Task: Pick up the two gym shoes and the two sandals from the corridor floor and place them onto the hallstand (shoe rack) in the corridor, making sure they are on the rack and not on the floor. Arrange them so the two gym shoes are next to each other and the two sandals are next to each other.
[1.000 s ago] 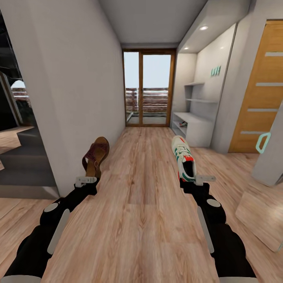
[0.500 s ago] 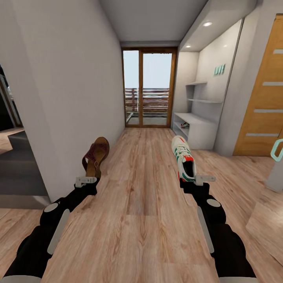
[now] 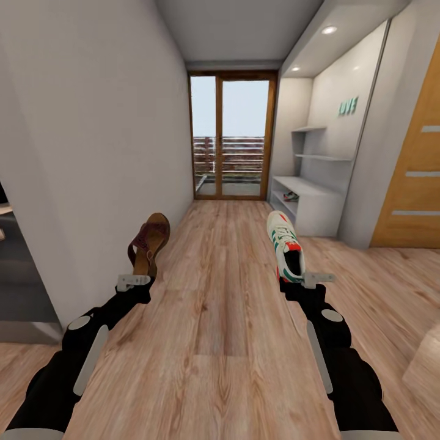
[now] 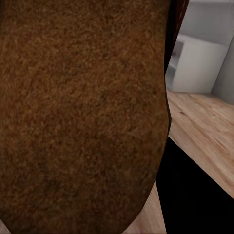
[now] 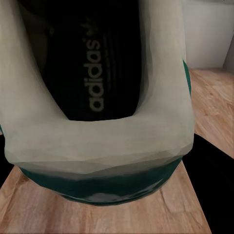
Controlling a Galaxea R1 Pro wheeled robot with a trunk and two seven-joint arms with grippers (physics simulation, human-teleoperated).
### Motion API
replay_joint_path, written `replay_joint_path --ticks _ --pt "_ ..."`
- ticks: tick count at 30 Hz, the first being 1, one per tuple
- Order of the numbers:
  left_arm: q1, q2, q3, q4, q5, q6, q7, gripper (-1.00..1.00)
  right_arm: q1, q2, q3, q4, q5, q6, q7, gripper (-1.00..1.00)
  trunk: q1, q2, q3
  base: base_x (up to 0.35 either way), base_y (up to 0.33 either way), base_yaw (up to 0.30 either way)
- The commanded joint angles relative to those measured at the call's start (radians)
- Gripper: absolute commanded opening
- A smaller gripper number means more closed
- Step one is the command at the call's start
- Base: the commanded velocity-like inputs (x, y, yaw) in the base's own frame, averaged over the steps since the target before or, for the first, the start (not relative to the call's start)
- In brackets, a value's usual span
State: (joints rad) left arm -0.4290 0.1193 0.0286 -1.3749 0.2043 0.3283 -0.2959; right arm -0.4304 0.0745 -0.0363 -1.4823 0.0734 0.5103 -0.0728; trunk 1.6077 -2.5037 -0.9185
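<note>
A sandal (image 3: 148,242) is clamped in the left gripper (image 3: 134,282) at 10 o'clock; a shoe (image 3: 285,245) is clamped in the right gripper (image 3: 308,280) at 2 o'clock. The rack (image 3: 311,205) is seen at 1 o'clock.

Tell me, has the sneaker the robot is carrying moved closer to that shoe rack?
Yes. The gym shoe, carried with the robot, has advanced down the corridor toward the hallstand, which looms nearer.

Rolled further down the corridor over the last second, so the whole head view shifted. Hallstand (image 3: 311,205) now nearer, slid rightward in the picture, with a small shoe visible on its lower tier. Wooden door (image 3: 410,177) pushed toward the right edge and cropped. Dark opening (image 3: 18,269) at the left narrowed.
</note>
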Motion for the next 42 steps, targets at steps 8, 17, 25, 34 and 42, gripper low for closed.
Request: replay_joint_path --ticks 8,17,25,34,42 --pt "-0.001 -0.001 0.001 -0.001 0.011 0.009 -0.002 -1.0 -0.001 0.001 -0.001 -0.002 0.008 0.006 0.001 -1.0 0.0 0.0 -0.009 0.344 0.0 0.0" --pt "-0.001 -0.001 0.002 -0.001 0.01 0.009 -0.002 -1.0 -0.001 0.001 -0.001 -0.001 0.007 0.006 0.001 -1.0 0.0 0.0 -0.01 0.344 0.0 0.0" --pt "-0.001 0.0 0.001 -0.001 0.01 0.009 -0.002 -1.0 -0.001 0.001 -0.001 -0.002 0.007 0.006 0.002 -1.0 0.0 0.0 -0.01 0.344 0.0 0.0" --pt "-0.001 0.0 0.001 -0.001 0.01 0.009 -0.002 -1.0 -0.001 0.001 -0.001 -0.002 0.006 0.005 0.002 -1.0 0.0 0.0 -0.01 0.344 0.0 0.0" --pt "-0.001 0.0 0.002 -0.001 0.01 0.009 -0.002 -1.0 -0.001 0.001 -0.001 -0.001 0.006 0.006 0.002 -1.0 0.0 0.0 -0.01 0.344 0.0 0.0"
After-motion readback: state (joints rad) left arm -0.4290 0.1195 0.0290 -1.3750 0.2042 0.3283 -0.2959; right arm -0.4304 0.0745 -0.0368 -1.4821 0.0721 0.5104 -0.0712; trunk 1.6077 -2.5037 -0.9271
